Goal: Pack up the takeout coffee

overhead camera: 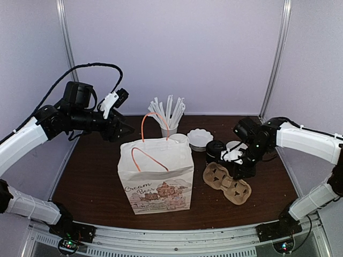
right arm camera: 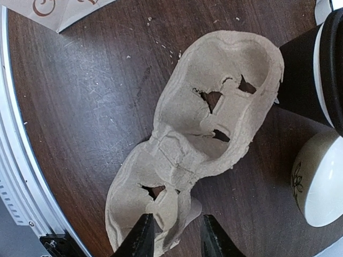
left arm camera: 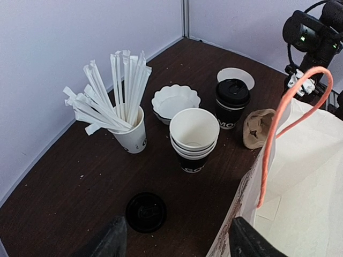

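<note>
Preparation of the cup carrier appears to be the step in hand: the right gripper has its jaws clenched on the rim of one end pocket, while the carrier lies flat on the table just right of the paper bag. The left gripper hovers behind the bag's rear left corner, jaws released and holding nothing. The takeout coffee stands upright with its lid on, right of the bag and just behind the carrier; it is not yet packed. Next move, as judged: steady the carrier, then seat the cup squarely in a pocket, since the pocket tabs look torn, before anything goes to the bag. Containers: both carrier pockets are empty. The bag stands open, and the part of its inside that shows is bare. Behind the bag, a white cup holds wrapped straws, the top cup of the stacked white cups is empty, and the cream bowl is empty.
</note>
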Controlling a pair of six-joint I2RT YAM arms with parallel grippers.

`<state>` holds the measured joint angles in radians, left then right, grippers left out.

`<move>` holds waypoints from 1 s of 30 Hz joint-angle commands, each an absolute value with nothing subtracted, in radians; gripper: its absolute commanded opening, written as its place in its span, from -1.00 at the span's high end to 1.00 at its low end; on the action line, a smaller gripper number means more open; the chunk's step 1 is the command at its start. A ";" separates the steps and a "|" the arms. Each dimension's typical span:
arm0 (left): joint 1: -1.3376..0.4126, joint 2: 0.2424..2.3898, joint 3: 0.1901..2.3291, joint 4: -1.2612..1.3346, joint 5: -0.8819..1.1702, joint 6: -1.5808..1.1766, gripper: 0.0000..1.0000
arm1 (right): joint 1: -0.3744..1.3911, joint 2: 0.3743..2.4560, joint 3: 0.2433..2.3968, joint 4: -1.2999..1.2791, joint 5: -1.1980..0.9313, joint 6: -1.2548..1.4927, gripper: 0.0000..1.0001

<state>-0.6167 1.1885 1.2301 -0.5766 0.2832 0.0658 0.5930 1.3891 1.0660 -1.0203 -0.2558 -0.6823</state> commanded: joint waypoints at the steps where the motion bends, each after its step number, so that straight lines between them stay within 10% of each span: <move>1: -0.602 1.171 1.221 -0.532 0.295 0.060 -0.38 | 0.603 1.393 1.028 -0.984 -0.144 -0.642 0.32; 12: -0.578 1.178 1.223 -0.538 0.342 0.058 -0.38 | 0.509 1.432 0.972 -0.854 0.156 -0.627 0.26; 30: -0.569 1.189 1.219 -0.533 0.341 0.054 -0.38 | 0.566 1.471 1.061 -0.904 -0.316 -0.713 0.22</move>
